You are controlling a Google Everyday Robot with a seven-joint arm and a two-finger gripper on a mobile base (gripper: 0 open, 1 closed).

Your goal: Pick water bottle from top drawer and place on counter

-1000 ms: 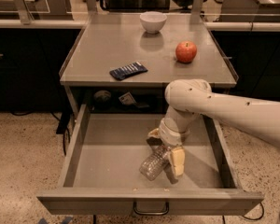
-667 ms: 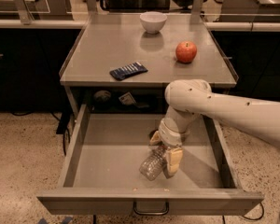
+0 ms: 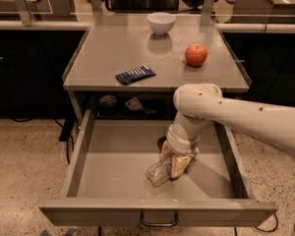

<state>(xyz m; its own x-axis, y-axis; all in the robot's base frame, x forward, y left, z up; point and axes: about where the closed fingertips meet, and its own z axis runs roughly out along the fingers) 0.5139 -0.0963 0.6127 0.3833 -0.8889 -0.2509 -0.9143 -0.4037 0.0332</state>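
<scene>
The water bottle [image 3: 159, 172] is clear plastic and lies tilted on the floor of the open top drawer [image 3: 82, 154], right of its middle and near the front. My gripper [image 3: 172, 162] reaches down into the drawer from the white arm on the right. Its tan fingers [image 3: 180, 165] sit on either side of the bottle's upper end and press against it. The bottle's cap and label are hidden by the gripper. The grey counter [image 3: 137, 48] lies directly above and behind the drawer.
On the counter are a dark blue flat packet [image 3: 135, 74] at front left, a red apple [image 3: 196, 54] at right and a white bowl [image 3: 161, 23] at the back. The drawer's loop handle [image 3: 159, 221] is on its front panel. Dark worktops flank both sides.
The gripper's fingers have drawn closer together around the bottle. The bottle has shifted slightly left and stays on the drawer floor.
</scene>
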